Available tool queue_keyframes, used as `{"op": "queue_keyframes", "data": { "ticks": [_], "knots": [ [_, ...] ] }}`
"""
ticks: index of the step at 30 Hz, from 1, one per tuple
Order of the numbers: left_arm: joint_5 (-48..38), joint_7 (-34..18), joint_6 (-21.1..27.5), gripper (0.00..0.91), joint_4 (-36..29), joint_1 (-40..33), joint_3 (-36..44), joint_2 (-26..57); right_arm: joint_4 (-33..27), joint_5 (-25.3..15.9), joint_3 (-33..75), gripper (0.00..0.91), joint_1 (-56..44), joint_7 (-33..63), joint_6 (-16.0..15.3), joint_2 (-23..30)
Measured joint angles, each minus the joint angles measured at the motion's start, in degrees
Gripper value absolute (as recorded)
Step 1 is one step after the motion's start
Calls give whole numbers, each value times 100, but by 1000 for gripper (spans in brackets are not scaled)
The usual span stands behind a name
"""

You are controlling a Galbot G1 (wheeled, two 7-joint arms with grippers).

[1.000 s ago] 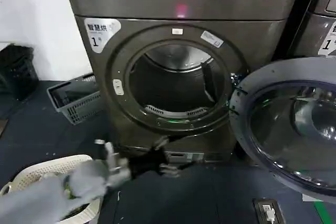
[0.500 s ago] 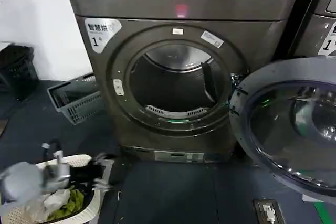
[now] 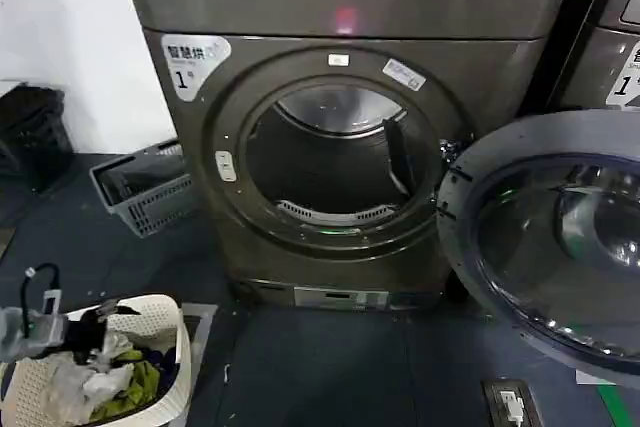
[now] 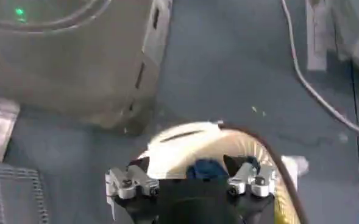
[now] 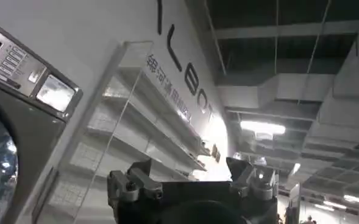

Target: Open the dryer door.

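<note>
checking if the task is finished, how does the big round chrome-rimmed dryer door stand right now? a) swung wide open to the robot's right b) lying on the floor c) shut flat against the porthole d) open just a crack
a: the big round chrome-rimmed dryer door hangs swung out to the robot's right of the grey-bronze metallic dryer, leaving the drum opening fully uncovered.
</note>
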Motion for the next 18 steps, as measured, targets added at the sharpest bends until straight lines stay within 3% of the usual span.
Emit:
{"op": "queue_keyframes", "data": {
  "ticks": [18],
  "knots": [
    [1401, 653, -586, 907, 488, 194, -505, 113, -224, -26, -70, 907, -17, 13, 15, -85]
  ]
}}
